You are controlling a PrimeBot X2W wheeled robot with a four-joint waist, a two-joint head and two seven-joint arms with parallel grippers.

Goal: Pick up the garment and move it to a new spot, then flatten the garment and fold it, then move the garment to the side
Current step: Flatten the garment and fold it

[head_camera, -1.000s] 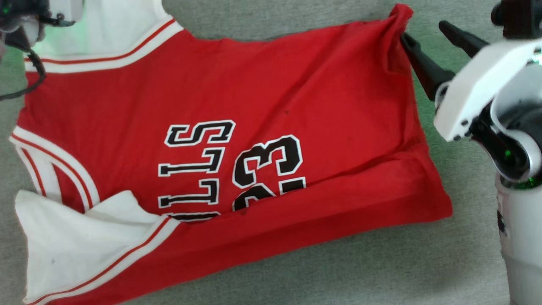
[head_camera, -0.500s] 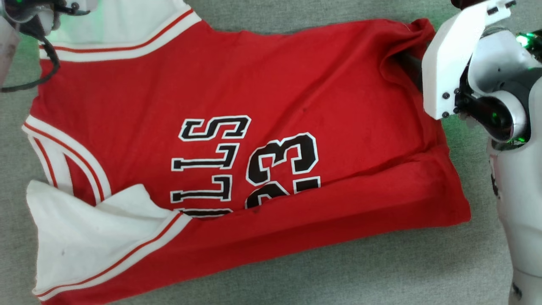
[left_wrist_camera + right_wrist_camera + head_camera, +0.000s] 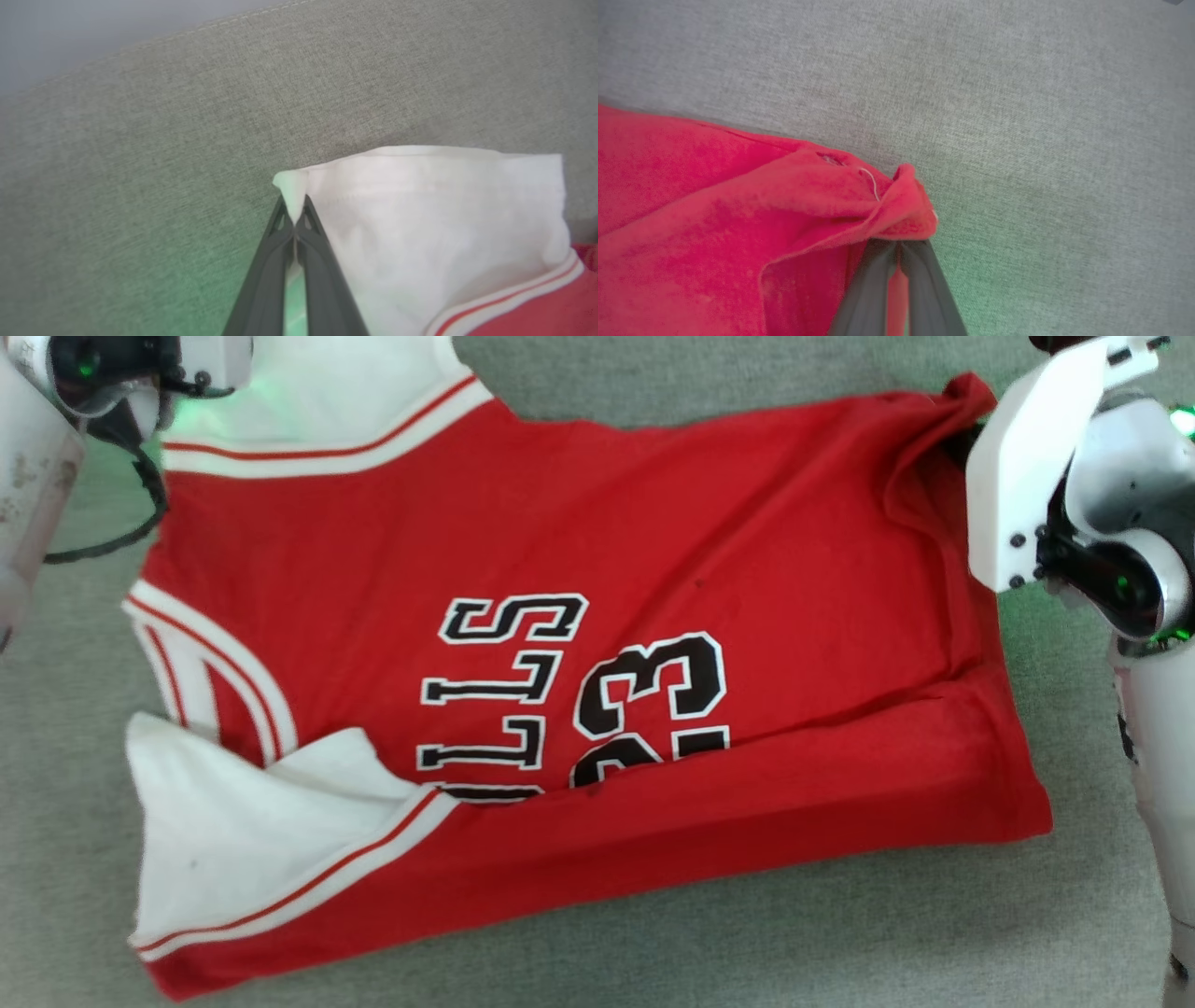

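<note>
The garment [image 3: 579, 644] is a red jersey with white sleeves, striped trim and black lettering, spread on the grey fabric surface with its near long edge folded over. In the left wrist view my left gripper [image 3: 294, 212] is shut on the corner of the far white sleeve [image 3: 420, 224]. My right gripper [image 3: 900, 245] is shut on the bunched far hem corner [image 3: 901, 205] of the garment. In the head view the right wrist housing [image 3: 1036, 476] covers that gripper's fingers at the garment's upper right corner [image 3: 962, 401]; the left wrist [image 3: 112, 364] sits at the upper left.
A grey-green fabric surface [image 3: 747, 943] lies under and around the garment. A seam and the surface's far edge [image 3: 210, 32] run beyond the left gripper. My pale right forearm [image 3: 1158, 756] stands along the right side.
My right gripper went from open beside the hem corner to shut on it. The head view has shifted, so the garment sits further right in it.
</note>
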